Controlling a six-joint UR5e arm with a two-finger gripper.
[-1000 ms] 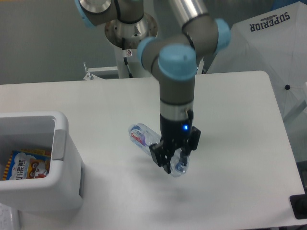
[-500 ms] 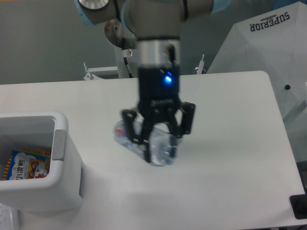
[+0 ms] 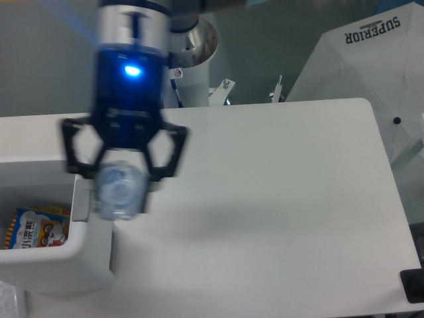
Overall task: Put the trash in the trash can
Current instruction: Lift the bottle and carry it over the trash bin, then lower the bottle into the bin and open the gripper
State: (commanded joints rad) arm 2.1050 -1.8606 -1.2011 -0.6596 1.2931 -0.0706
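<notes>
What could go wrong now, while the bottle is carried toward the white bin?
The bottle hangs in the tool over the bin's right rim, not yet over the opening. Released here, it might hit the rim and fall on the table. The picture is blurred by fast motion, so the grip cannot be judged; the bottle might also slip.

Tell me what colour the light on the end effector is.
Blue, seen in the fixed camera view on the end effector above the bottle.

White table (image 3: 285, 199), grey wall (image 3: 40, 59) behind
</notes>
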